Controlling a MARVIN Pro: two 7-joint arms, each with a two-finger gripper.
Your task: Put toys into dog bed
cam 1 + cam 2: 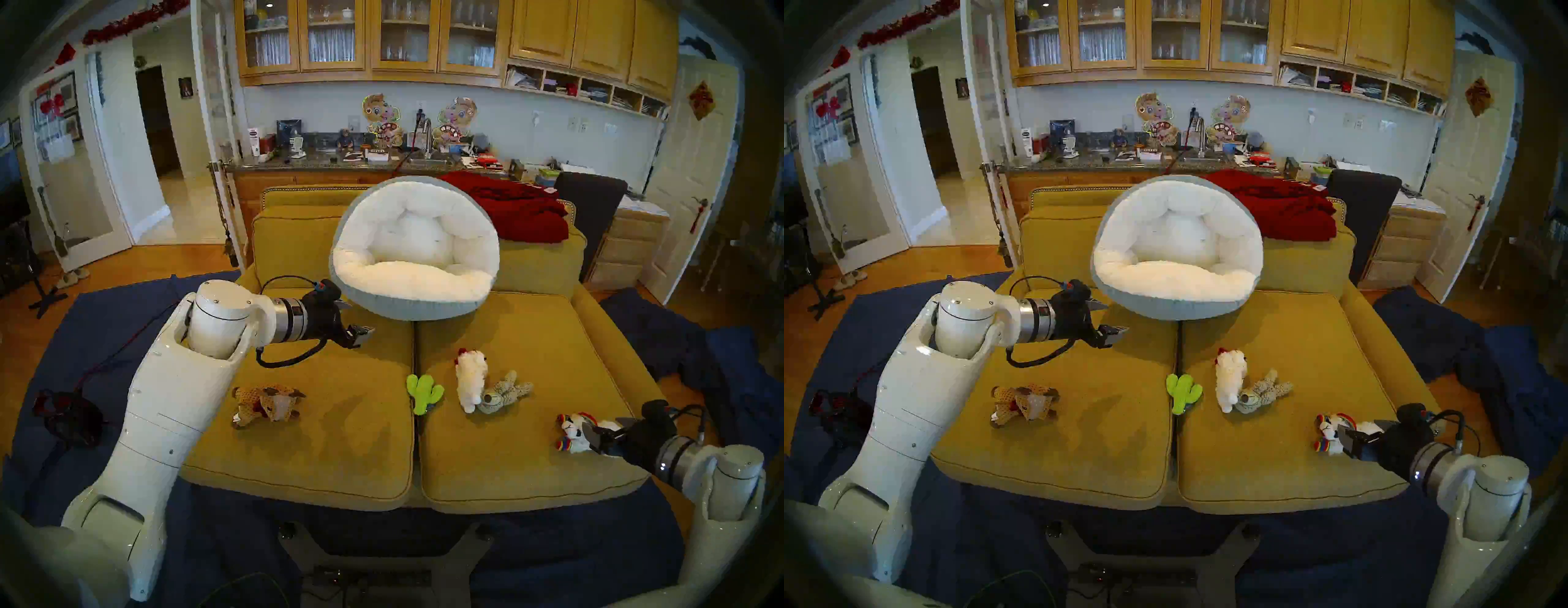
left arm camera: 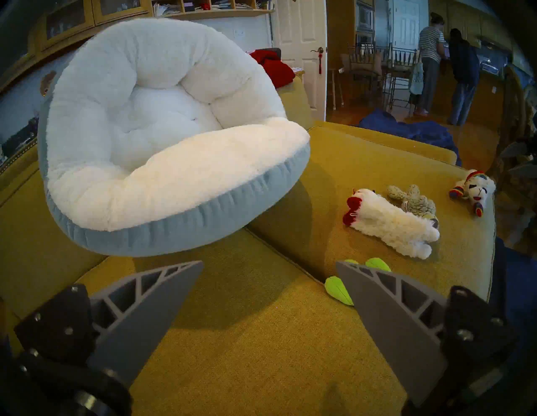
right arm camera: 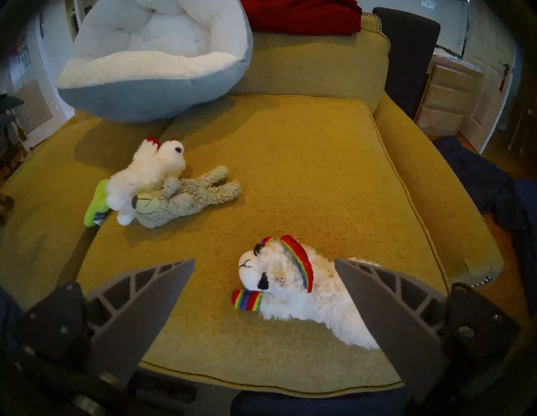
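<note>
Head stereo left shows the dog bed propped at a tilt against the back cushions of the mustard sofa, its fluffy white hollow facing forward with no toy in it. All five toys lie out on the seat cushions. The brown reindeer is on the left cushion, well apart from the bed. The green cactus lies by the seam between the cushions. On the right cushion the fluffy white animal rests against the grey-beige floppy animal, the two touching. The white-and-rainbow toy lies near the front right corner.

The left hand hangs just beside the bed's lower left rim, fingers spread and holding nothing. The right hand is spread above the white-and-rainbow toy; its right finger may brush the toy's body, though the wrist view cannot settle contact. A red blanket lies behind the bed.
</note>
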